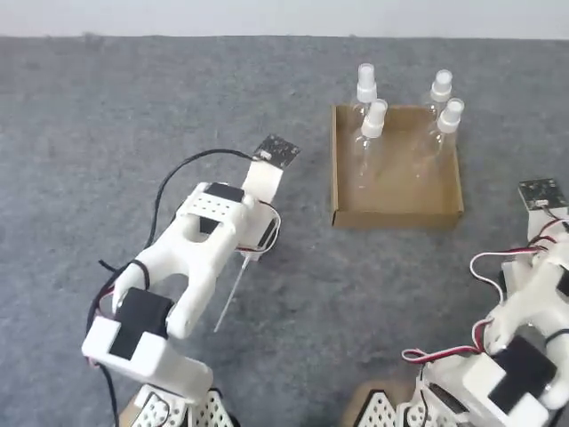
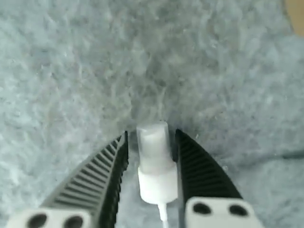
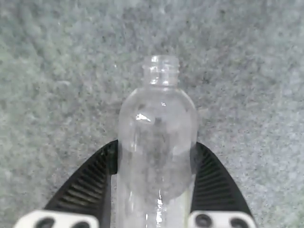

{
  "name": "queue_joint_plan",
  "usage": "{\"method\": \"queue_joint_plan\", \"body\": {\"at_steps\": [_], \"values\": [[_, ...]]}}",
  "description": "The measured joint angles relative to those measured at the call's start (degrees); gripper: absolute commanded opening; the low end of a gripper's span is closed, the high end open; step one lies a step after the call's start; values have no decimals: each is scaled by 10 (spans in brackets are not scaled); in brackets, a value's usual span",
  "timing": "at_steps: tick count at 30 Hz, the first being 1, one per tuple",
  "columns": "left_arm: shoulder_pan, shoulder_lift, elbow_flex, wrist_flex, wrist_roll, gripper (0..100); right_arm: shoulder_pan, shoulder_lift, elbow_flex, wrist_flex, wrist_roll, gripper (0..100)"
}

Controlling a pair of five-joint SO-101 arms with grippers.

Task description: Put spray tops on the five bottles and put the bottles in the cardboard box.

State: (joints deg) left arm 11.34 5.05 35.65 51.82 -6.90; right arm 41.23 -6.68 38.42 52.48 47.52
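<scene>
We see wide bare carpet (image 1: 89,133) left of box (image 1: 396,216). Open lane of carpet runs between left arm (image 1: 191,258) and right arm (image 1: 524,347) up to box front wall. Inside box, four bottles (image 1: 372,142) stand in two pairs, by left and right walls; bare floor strip between pairs and along front. No room in left gripper (image 2: 151,137): spray top (image 2: 154,166) between fingers. Right gripper (image 3: 156,149) likewise full with bottle (image 3: 156,128).

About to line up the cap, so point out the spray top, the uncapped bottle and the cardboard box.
spray top (image 2: 153,162): left wrist view, on its white body.
uncapped bottle (image 3: 156,140): right wrist view, on its clear shoulder.
cardboard box (image 1: 396,216): high view, on its near wall.
</scene>
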Motion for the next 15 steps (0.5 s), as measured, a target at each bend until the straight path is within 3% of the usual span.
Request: {"method": "queue_joint_plan", "body": {"at_steps": [15], "values": [[8, 0, 4, 4, 0, 57, 0, 0, 0, 0, 0, 85]]}}
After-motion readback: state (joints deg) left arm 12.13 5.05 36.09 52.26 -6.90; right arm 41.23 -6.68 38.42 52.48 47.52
